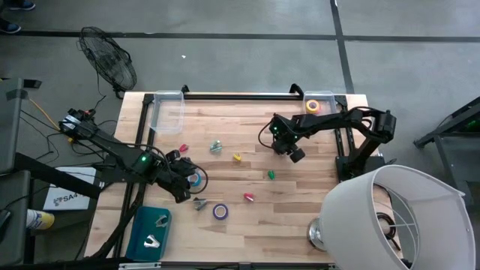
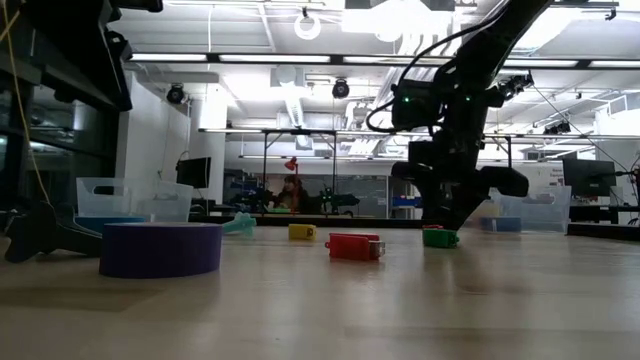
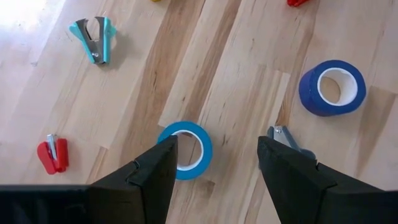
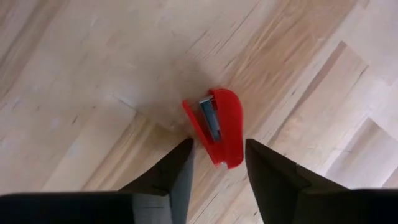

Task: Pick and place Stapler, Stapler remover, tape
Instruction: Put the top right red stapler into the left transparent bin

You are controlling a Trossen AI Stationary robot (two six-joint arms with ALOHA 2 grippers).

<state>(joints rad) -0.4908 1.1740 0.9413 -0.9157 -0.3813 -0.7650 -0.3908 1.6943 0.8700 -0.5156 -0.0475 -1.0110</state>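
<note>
My left gripper (image 3: 214,155) is open and points down at the light-blue tape ring (image 3: 186,149) (image 1: 196,178), which lies flat on the table; one finger stands over the ring's edge. A grey stapler remover (image 3: 289,140) lies by the other finger. The purple tape (image 1: 220,211) (image 2: 160,248) lies flat nearer the near edge. My right gripper (image 4: 217,149) (image 1: 291,152) is open, low over the table's right half, with a red stapler (image 4: 221,127) between its fingertips. The high view hides this stapler under the gripper. Yellow tape (image 1: 313,106) sits in the far right bin. My right gripper comes at the red stapler from above, its fingers on either side of the stapler's nearer end (image 4: 225,160). One finger (image 4: 261,162) stands right against it. I cannot tell whether either finger touches it.
On the table lie a teal remover (image 1: 216,147), a red stapler (image 1: 182,148), a yellow stapler (image 1: 237,157), a green stapler (image 1: 271,175) and a pink stapler (image 1: 249,197). A clear bin (image 1: 166,112) stands far left. A teal tray (image 1: 139,241) with removers lies near left.
</note>
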